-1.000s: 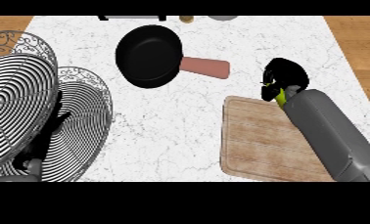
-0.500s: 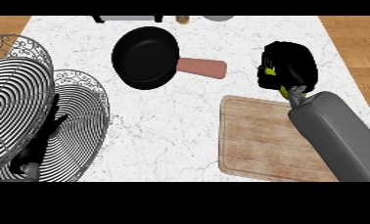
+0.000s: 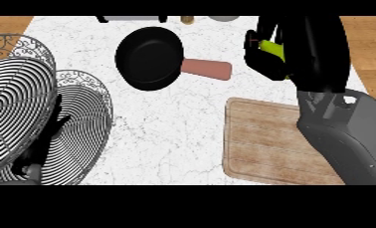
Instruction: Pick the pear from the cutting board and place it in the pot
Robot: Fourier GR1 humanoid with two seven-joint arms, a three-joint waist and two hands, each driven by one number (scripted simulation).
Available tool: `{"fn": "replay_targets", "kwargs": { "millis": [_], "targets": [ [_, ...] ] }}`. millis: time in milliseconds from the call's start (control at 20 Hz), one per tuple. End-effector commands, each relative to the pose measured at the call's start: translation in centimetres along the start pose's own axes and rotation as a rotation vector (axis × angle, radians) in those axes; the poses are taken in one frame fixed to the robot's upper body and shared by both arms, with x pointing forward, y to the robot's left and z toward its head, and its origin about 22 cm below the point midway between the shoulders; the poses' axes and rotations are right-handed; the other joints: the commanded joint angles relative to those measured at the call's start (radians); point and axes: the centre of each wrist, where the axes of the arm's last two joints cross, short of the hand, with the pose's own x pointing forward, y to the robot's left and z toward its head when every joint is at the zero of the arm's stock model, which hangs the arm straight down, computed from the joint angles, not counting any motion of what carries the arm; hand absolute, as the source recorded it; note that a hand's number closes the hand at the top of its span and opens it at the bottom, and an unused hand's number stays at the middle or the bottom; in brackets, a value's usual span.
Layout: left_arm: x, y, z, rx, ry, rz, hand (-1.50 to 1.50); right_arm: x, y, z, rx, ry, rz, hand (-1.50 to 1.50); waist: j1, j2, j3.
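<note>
Yellow-green shows between the black fingers of the right robot hand (image 3: 290, 48), at about two o'clock in the head view: that is the small yellow-green pear (image 3: 273, 49), and the fingers are curled round it, hiding most of it. The hand carries it above the white marbled table (image 3: 183, 122), beyond the far edge of the pale wooden cutting board (image 3: 268, 145), which lies at about four o'clock with nothing on its visible surface.

So the pick looks done. What is left is the carry and the release. The black round pot with a reddish-brown handle (image 3: 150, 63) sits at about eleven o'clock, well apart from the pear to the left, with its handle pointing toward the hand. The pear has yet to cross that gap, come over the dark opening and be let go.

Compared with the frame half a second ago, the right robot hand has risen and drawn closer to the viewer, so it fills more of the view, and the pear peeks out from its left side now. The grey forearm covers about as much of the board's right side as before. The pot and the board have not shifted.

The left robot hand (image 3: 44, 145) shows at about eight o'clock, behind the black wire dish rack (image 3: 44, 102); I cannot tell how its fingers stand.
</note>
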Motion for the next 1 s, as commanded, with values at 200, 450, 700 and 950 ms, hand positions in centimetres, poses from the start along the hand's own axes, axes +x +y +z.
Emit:
{"fn": "replay_targets", "kwargs": {
  "millis": [200,450,700,950],
  "targets": [
    [2.7,1.5,-2.5,0.036,-0.08,0.01,0.0,7.9,-6.0,-0.6,-0.05,-0.111,-0.052,1.5,0.013,0.006,0.008],
    [3.6,0.1,-2.3,0.027,-0.074,0.006,0.0,12.0,-6.5,-3.6,0.053,-0.076,-0.072,1.5,0.02,0.007,0.009],
    [4.4,0.3,-2.3,0.017,-0.091,-0.009,0.0,16.0,-1.5,-5.4,0.132,-0.029,-0.066,1.5,0.033,0.013,0.008],
    [4.8,1.3,-1.8,0.005,-0.09,-0.005,0.0,15.8,0.9,-7.6,0.215,-0.003,-0.097,1.5,0.037,0.013,0.009]
  ]
}}
